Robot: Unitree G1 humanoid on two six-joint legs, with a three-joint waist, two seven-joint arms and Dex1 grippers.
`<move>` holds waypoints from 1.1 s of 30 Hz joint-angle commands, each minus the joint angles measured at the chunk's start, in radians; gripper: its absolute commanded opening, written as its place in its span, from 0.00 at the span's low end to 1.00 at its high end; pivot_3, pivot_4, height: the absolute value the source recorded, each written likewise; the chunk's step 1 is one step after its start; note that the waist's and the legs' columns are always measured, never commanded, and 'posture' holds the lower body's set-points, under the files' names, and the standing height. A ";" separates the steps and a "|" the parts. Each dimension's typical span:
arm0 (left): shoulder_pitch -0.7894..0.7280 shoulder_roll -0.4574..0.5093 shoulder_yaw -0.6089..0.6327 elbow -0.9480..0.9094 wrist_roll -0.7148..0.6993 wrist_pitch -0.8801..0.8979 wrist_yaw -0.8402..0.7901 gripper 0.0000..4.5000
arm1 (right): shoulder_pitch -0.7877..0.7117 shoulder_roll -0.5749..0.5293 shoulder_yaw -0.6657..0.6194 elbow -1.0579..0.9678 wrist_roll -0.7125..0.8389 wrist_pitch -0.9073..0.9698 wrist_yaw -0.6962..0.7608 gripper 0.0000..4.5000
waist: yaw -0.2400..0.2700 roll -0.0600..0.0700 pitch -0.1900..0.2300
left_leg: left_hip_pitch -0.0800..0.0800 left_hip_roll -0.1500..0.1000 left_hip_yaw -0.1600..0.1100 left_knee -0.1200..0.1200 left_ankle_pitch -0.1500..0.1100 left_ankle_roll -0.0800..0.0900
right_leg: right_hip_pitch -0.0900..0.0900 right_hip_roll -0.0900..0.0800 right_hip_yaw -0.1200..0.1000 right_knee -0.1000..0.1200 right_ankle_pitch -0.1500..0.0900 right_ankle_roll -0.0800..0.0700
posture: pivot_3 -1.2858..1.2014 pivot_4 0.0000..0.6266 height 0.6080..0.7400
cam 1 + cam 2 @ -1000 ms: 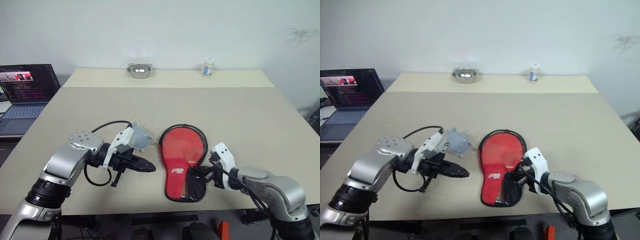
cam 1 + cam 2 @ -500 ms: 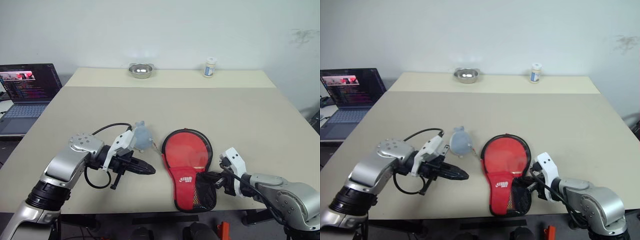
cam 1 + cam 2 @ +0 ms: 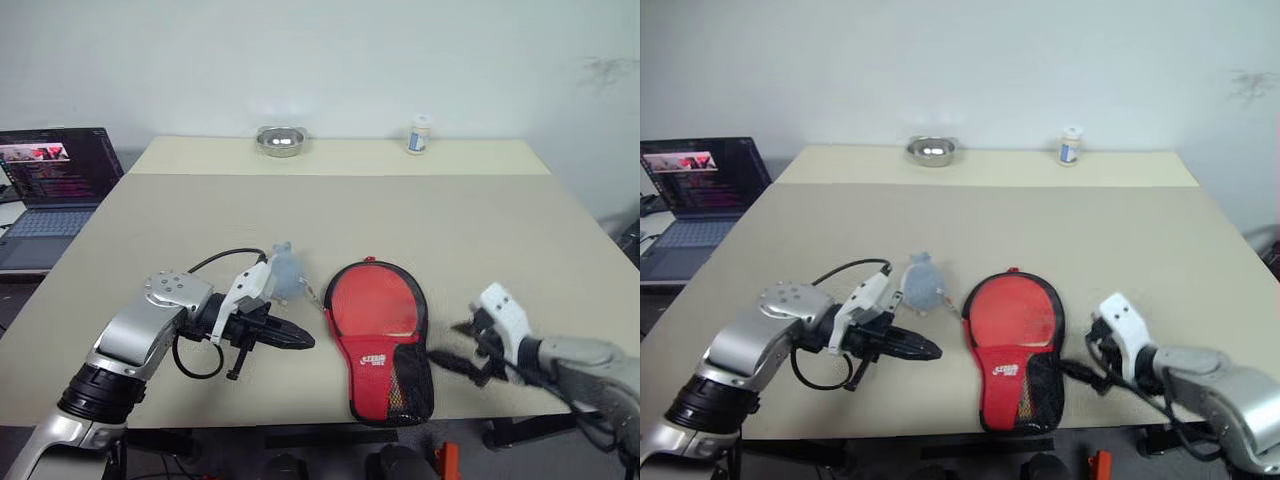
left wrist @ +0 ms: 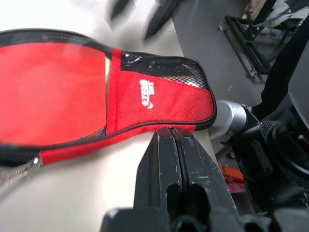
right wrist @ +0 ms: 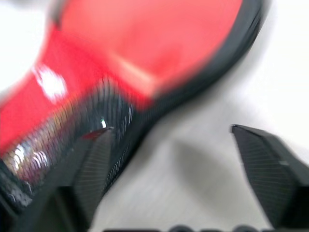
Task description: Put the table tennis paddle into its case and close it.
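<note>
Inside, paddle [image 3: 375,305] in case [image 3: 385,380].

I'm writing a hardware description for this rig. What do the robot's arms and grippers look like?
Both arms are brushed silver metal with black joint rings. Each ends in a white wrist housing and a gripper with two tapered black jaws: the left gripper and the right gripper. A black cable loops around the left wrist, and black cables run along the right wrist.

Red case lying flat near the worktop's front edge

The case [image 3: 380,338] is resting red side up, its round end pointing away from the front edge, its white logo and black mesh pocket sitting at the narrow end; the paddle is not showing separately.
</note>
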 commanded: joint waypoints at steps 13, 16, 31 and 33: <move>-0.002 0.028 0.131 -0.010 -0.042 0.059 0.108 0.12 | -0.223 0.231 0.382 0.334 -0.202 -0.403 0.067 1.00 | 0.004 0.000 0.000 | -0.003 0.001 0.000 -0.001 0.000 0.000 | -0.002 0.002 0.000 -0.001 -0.001 -0.003 | 0.52 0.24 1.00; 0.004 0.037 0.163 -0.010 -0.043 0.080 0.145 0.36 | -0.228 0.248 0.469 0.413 -0.295 -0.490 0.082 1.00 | 0.004 0.000 0.000 | -0.002 0.001 0.000 -0.001 0.000 0.000 | -0.002 0.001 0.000 0.000 -0.001 -0.003 | 0.52 0.24 1.00; -0.136 0.022 0.162 0.265 0.079 0.081 0.331 1.00 | -0.213 0.304 0.517 0.477 -0.418 -0.583 0.116 1.00 | 0.005 0.000 0.000 | -0.002 0.001 0.000 0.000 0.000 0.000 | -0.002 0.001 -0.001 0.002 -0.001 -0.003 | 0.52 0.24 1.00; -0.155 0.014 0.146 0.302 0.093 0.086 0.336 1.00 | -0.213 0.306 0.514 0.475 -0.427 -0.583 0.112 1.00 | 0.005 0.000 0.000 | -0.002 0.001 0.000 0.000 0.000 0.000 | -0.002 0.001 -0.001 0.002 -0.001 -0.003 | 0.52 0.24 1.00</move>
